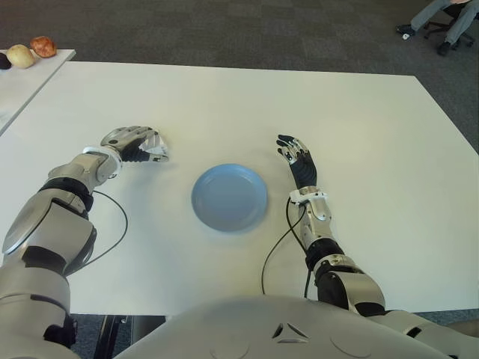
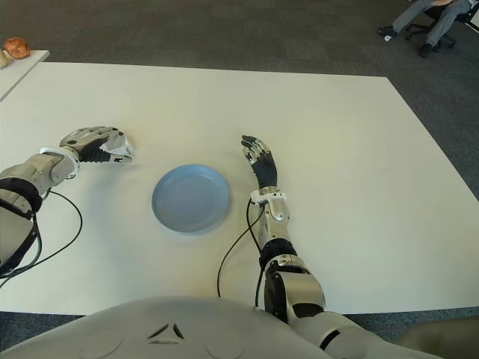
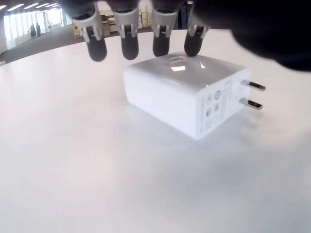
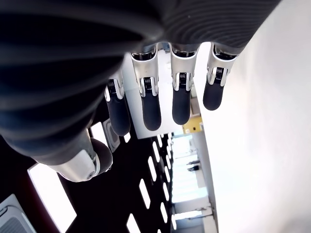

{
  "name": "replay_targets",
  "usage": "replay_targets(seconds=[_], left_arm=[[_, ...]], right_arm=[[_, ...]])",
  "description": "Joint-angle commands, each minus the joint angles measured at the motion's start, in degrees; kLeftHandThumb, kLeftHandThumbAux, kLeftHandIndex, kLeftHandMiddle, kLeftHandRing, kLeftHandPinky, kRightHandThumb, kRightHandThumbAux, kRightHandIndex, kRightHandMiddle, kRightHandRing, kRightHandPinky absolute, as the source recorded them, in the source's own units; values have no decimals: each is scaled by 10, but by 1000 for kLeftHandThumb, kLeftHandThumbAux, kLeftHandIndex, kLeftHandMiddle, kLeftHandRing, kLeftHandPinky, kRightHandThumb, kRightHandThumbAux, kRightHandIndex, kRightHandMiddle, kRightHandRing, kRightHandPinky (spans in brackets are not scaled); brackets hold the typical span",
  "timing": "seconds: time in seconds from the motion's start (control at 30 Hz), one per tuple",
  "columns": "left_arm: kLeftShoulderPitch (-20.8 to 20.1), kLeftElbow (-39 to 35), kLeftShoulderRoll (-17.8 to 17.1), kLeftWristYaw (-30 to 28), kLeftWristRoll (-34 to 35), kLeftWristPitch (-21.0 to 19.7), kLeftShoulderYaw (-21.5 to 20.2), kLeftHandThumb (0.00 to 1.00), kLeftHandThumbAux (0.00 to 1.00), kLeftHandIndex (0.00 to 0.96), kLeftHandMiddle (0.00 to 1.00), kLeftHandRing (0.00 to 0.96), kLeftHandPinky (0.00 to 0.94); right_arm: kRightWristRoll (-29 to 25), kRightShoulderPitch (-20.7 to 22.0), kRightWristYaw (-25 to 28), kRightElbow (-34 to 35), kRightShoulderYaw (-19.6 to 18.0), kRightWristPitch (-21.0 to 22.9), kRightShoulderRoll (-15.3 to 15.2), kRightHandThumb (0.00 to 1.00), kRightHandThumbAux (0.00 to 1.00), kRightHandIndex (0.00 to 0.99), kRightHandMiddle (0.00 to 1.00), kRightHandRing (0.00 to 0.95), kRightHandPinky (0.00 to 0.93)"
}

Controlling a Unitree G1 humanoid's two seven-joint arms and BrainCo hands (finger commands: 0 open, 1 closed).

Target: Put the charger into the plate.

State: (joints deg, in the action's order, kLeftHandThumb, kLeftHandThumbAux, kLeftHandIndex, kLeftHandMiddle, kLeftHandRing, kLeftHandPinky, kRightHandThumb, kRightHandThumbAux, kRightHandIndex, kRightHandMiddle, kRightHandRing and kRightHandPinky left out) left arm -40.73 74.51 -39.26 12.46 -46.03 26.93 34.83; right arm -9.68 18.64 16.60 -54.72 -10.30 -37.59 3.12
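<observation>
Spanning grey carpet (image 1: 247,34), white table (image 1: 359,127).

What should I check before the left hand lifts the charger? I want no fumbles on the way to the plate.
1. Left hand over the charger: ok, fingertips at its top.
2. Firm grasp: not ok, fingers not closed on it.
3. Charger flat on the table: ok.
4. Plate holds nothing: ok.
5. Path to the plate: ok, bare table between.
6. Right hand beside the plate, on its right, open: ok.
</observation>
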Motion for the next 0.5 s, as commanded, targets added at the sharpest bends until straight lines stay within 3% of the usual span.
replay_targets(seconds=[0.03, 0.27, 0.5], left_arm=[[15, 9, 9, -5, -4, -4, 6, 396, 175, 0, 0, 0, 0], [22, 10, 9, -2, 3, 1, 1, 370, 198, 0, 0, 0, 0], [42, -4, -1, 22, -3, 34, 8, 348, 224, 0, 0, 0, 0]], right_arm=[[-7, -51, 1, -28, -7, 26, -1, 58, 647, 253, 244, 190, 180], [-6, -48, 1, -29, -6, 26, 0, 33, 645, 246, 238, 187, 177], [-4, -46, -4, -29, -6, 28, 2, 5, 626, 235, 227, 176, 164]])
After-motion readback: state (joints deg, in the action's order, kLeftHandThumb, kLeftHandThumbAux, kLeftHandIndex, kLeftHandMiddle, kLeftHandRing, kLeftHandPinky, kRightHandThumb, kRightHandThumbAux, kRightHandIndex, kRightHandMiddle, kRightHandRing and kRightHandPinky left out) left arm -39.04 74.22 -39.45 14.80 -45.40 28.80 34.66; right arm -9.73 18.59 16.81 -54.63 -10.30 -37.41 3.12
